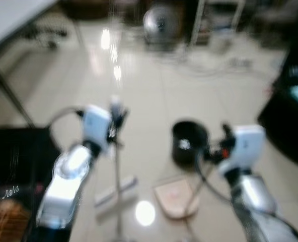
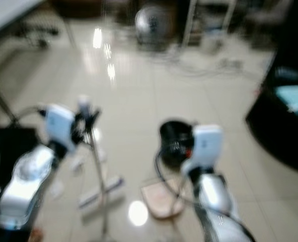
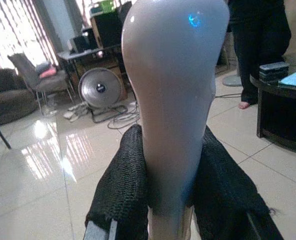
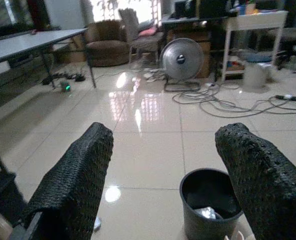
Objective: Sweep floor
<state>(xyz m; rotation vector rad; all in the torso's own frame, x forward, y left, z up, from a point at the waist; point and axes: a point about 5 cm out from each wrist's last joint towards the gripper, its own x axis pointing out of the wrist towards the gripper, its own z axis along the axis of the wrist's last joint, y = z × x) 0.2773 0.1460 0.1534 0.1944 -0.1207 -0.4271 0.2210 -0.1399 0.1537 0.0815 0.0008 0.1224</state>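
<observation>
Two black fingers (image 3: pixel 123 190) of the left gripper (image 1: pixel 116 120) pinch the broom handle (image 3: pixel 170 100), and the broom head (image 1: pixel 116 190) lies on the floor (image 1: pixel 154 91). Right gripper (image 4: pixel 173 185) is spread wide, holding nothing, short of the bin (image 4: pixel 210 202). A dustpan (image 1: pixel 176 197) lies beside the bin. Sweeping seems early; I judge most work is left.
</observation>
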